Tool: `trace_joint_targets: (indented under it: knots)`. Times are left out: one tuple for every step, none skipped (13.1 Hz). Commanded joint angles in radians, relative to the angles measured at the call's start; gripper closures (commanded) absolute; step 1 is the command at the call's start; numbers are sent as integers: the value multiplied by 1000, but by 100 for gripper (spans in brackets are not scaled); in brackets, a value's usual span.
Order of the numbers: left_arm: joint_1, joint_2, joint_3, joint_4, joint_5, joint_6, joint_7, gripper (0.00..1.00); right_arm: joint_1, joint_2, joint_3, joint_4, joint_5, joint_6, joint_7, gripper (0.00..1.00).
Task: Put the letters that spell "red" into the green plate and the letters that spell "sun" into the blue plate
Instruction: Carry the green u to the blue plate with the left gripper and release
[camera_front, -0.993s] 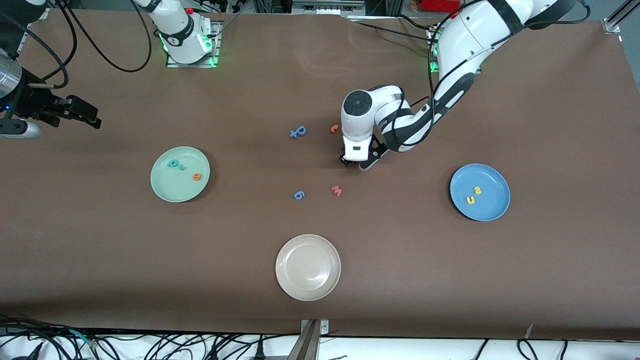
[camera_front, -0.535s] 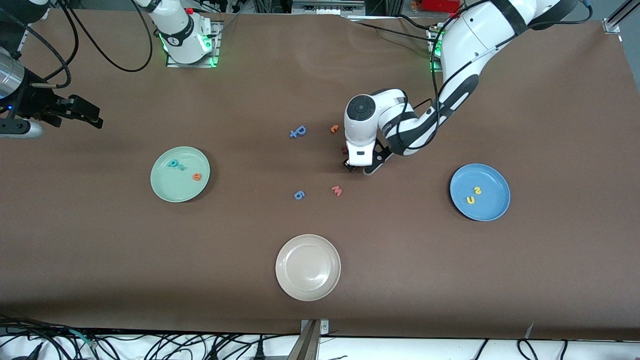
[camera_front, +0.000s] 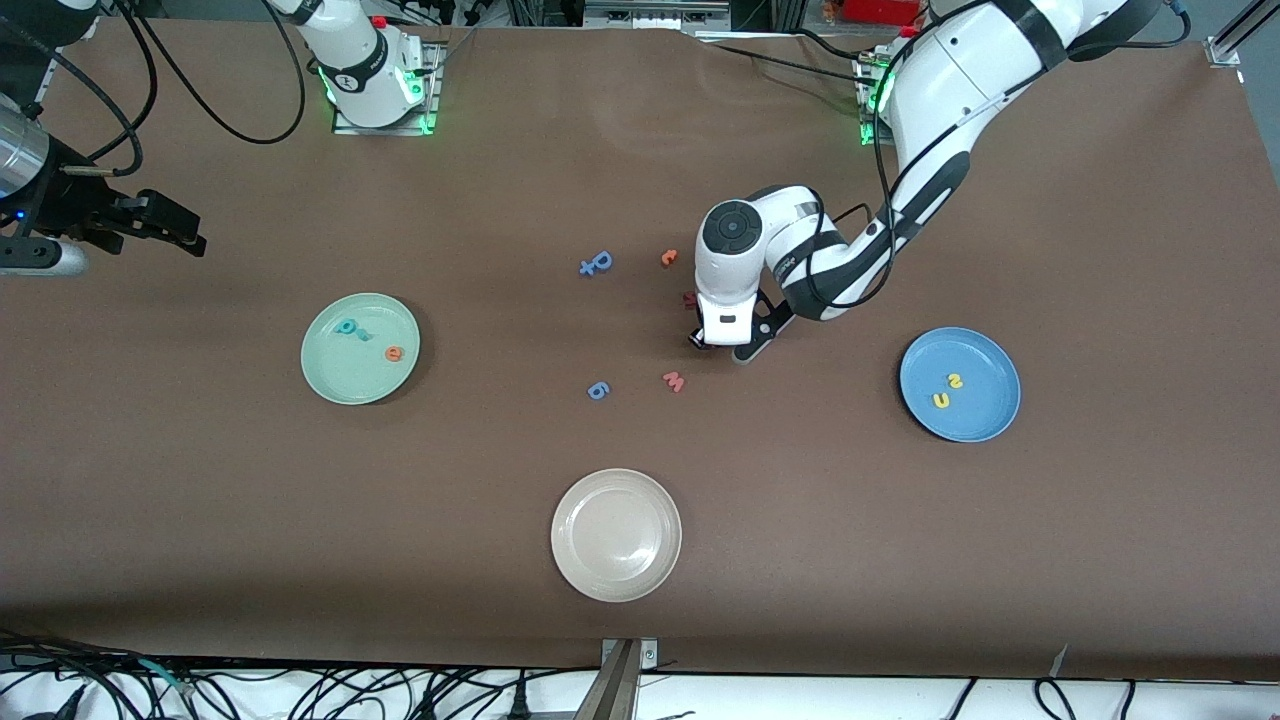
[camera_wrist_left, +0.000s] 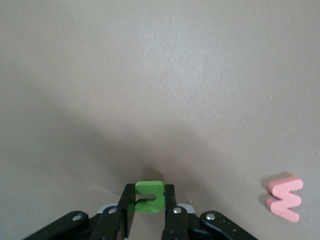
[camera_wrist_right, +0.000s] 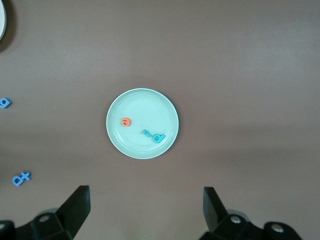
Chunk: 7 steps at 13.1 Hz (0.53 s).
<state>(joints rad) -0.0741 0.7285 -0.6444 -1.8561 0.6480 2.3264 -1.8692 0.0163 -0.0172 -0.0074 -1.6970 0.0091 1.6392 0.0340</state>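
1. At the right arm's end of the counter (camera_front: 200, 480), the right claw (camera_wrist_right: 145, 210) waits in the air with its fingers spread wide and empty. Its wrist view looks straight down on the green plate (camera_front: 360, 348).
2. The green plate holds all three "red" letters: an orange e (camera_front: 394, 353), a teal d (camera_front: 347, 326) and a small teal r (camera_front: 363, 335), the two teal ones just beside each other. That half of the task looks done.
3. Toward the middle of the counter lie letters that are not wanted: a blue pair (camera_front: 596, 264), a blue 6 shape (camera_front: 597, 390), an orange c (camera_front: 668, 257), a dark red letter (camera_front: 689, 298) and a salmon w (camera_front: 673, 381). A cream plate (camera_front: 616, 535), nearer the camera, is empty.
4. The left claw (camera_wrist_left: 149, 212) is low over the middle of the counter, close by the salmon w. It is closed on the green arch (camera_wrist_left: 148, 196), pinching it by its outer side edges with the top edge showing above the fingers.
5. The arch is foam, so it is likely very light, soft and a little springy. A gentle pinch by the side edges should hold it; squeezing hard could bend it or make it pop out. Being so small, it may cling to a finger on release.
6. At the left arm's end sits the blue plate (camera_front: 960, 384), already holding a yellow s (camera_front: 956, 380) and a yellow arch (camera_front: 940, 400). The green arch is the last letter for "sun".
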Motion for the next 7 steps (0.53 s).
trace_joint_targets:
  knots:
    - [40,5,-4,67,-33,-92,122,74,-3,-10,3,-7,12,-2,-14,0]
    - [66,3,-4,98,-59,-128,187,74,-3,-12,3,-7,12,-2,-11,0]
    - [92,-1,-4,127,-89,-171,271,74,-3,-13,3,-7,11,-2,-11,0]
    - [124,-1,-6,165,-109,-224,357,74,-3,-12,1,-7,11,-2,-12,0]
    - [157,-1,-6,205,-123,-275,445,74,-3,-12,1,-7,11,-2,-12,0]
    - [196,-1,-6,236,-143,-320,546,74,-3,-12,1,-7,12,-2,-11,0]
    - [238,-4,-6,253,-151,-364,659,74,-3,-12,1,-7,12,-2,-12,0]
